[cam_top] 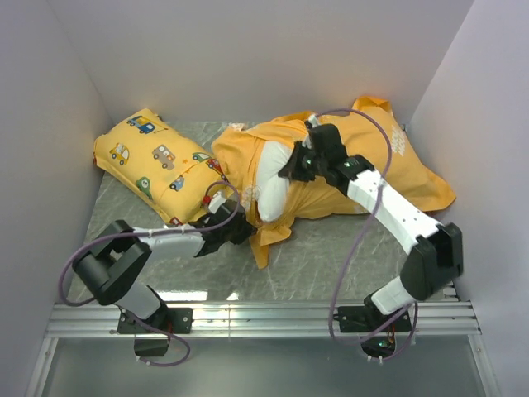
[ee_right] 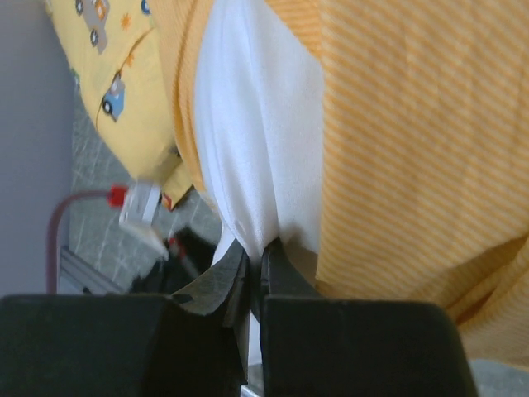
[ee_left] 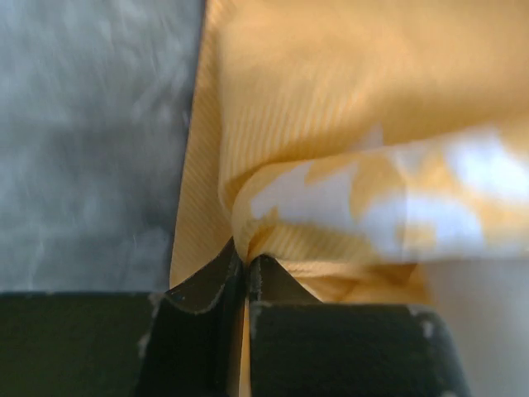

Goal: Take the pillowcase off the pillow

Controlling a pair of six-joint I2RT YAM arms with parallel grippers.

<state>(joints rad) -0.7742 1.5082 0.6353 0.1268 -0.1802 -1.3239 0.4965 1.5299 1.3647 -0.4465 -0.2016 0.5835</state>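
Observation:
The orange pillowcase (cam_top: 397, 165) lies bunched across the middle and right of the table. The white pillow (cam_top: 273, 178) bulges out of its open left end. My left gripper (cam_top: 246, 225) is at the lower left edge of that opening. In the left wrist view it (ee_left: 246, 258) is shut on a fold of the orange pillowcase (ee_left: 331, 91). My right gripper (cam_top: 291, 169) reaches in from the right over the pillowcase. Its jaws (ee_right: 256, 248) are shut on a pinch of the white pillow (ee_right: 256, 124), beside the striped orange pillowcase (ee_right: 413, 149).
A smaller yellow pillow printed with cars (cam_top: 157, 161) lies at the back left, touching the pillowcase; it also shows as the yellow pillow (ee_right: 107, 50). Pale walls (cam_top: 50, 124) enclose the grey table (cam_top: 331, 256) on three sides. A metal rail (cam_top: 264, 318) runs along the near edge.

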